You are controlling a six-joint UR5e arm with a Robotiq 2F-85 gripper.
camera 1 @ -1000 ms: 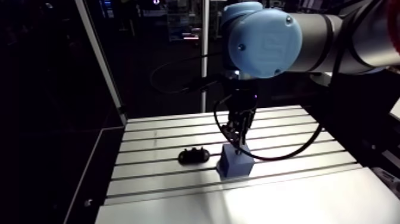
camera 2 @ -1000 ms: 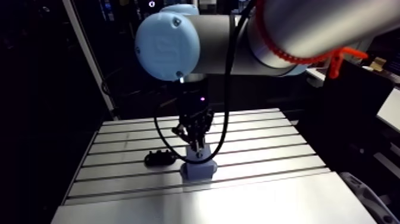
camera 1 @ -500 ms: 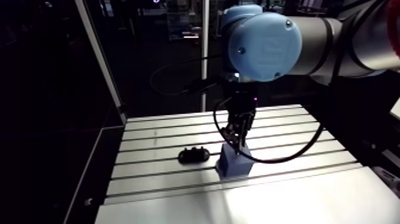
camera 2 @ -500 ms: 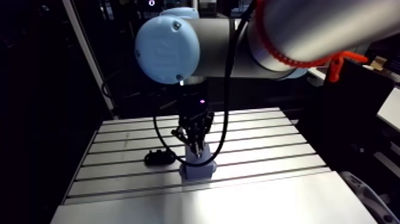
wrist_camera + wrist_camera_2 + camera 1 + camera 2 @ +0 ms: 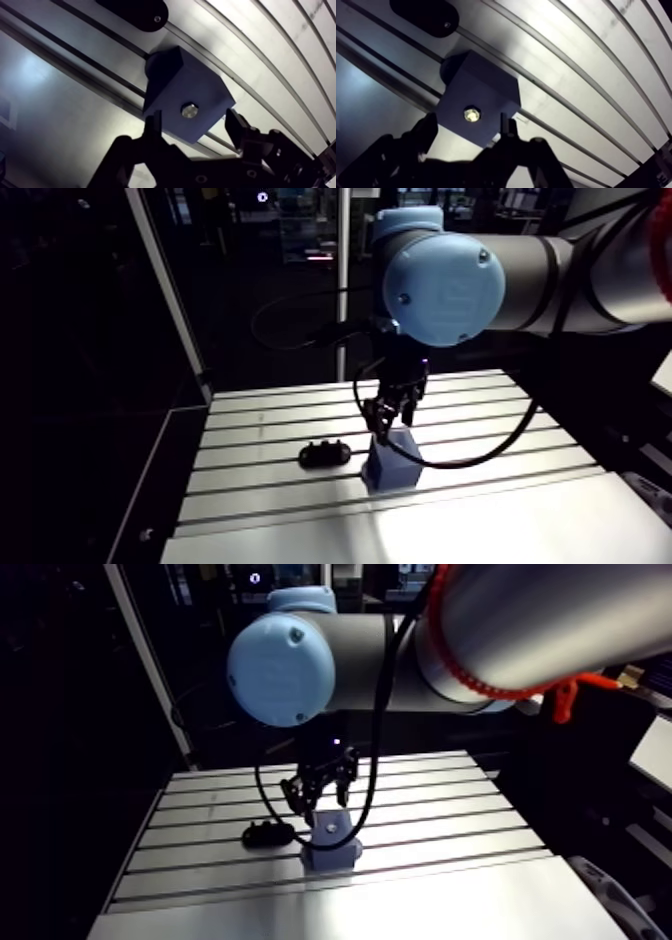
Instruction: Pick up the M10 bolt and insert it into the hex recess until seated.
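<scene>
Gripper [image 5: 194, 121] has lifted off, fingers spread, empty; bolt [image 5: 189, 110] head gleams, sunk in the blue block [image 5: 170, 82]

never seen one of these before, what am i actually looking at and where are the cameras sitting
This is a grey robot arm with light-blue joint caps, working over a slotted aluminium table. At its tip is a two-finger black gripper.

Two pictures come from a camera riding high on the arm, looking down along it at the table. The other two come from a camera on the wrist, looking straight past the fingers.

Two things lie on the table: a dark-blue square block and, beside it, a flat black oblong part. A small silvery metal bolt sits in the hole in the block's top face.

The gripper holds nothing: its fingers are open, hanging above the block on either side of the bolt.
</scene>
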